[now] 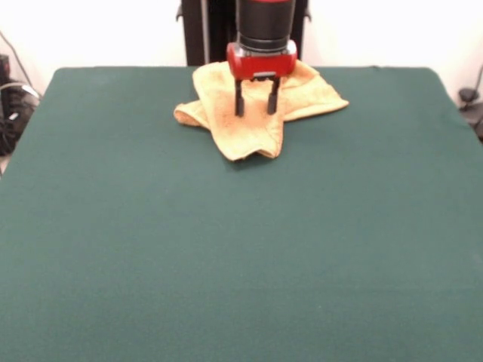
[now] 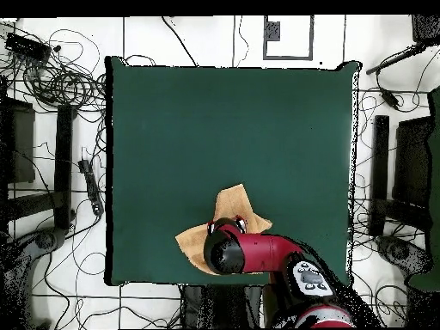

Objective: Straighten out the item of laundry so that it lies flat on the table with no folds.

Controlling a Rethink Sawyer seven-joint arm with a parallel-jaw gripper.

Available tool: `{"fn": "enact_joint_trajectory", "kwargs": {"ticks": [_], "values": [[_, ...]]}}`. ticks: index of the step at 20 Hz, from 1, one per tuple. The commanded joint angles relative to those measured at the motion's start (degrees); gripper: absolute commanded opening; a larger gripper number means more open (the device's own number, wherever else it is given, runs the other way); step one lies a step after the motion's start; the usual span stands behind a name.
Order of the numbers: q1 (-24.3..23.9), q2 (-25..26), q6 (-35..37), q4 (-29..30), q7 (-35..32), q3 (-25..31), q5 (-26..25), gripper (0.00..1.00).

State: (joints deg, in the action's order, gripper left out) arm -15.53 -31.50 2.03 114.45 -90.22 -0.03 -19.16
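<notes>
- Towel (image 1: 260,113) seen crumpled at top centre of tabletop (image 1: 241,249).
- Fingers (image 1: 239,102) held apart, tips at the cloth.
- Risk: several layers pinched together, folds dragged along.

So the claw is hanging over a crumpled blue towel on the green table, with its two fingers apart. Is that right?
Nearly. The towel is yellow-orange, not blue, as the front view shows. The rest holds: it lies crumpled on the green table, and the claw hangs over it with its two fingers apart.
</notes>
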Motion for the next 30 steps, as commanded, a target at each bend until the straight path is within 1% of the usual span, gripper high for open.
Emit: {"fn": "enact_joint_trajectory", "kwargs": {"ticks": [1,11,17,18,24,26,30], "values": [[2.47,1.44,3.64,1.84,-11.07,1.28,3.46,1.00],[2.60,2.08,3.32,1.43,-11.13,0.87,3.81,1.00],[3.14,3.04,3.30,0.86,-10.31,0.73,3.02,1.00],[3.26,3.99,3.03,0.67,-10.26,0.63,2.85,1.00],[4.71,13.57,-1.66,-2.10,-11.68,-1.73,2.92,1.00],[5.00,15.65,-3.35,-2.90,-12.03,-2.13,3.11,1.00],[5.63,18.49,-6.21,-4.40,-10.51,-2.78,2.04,1.00]]}}
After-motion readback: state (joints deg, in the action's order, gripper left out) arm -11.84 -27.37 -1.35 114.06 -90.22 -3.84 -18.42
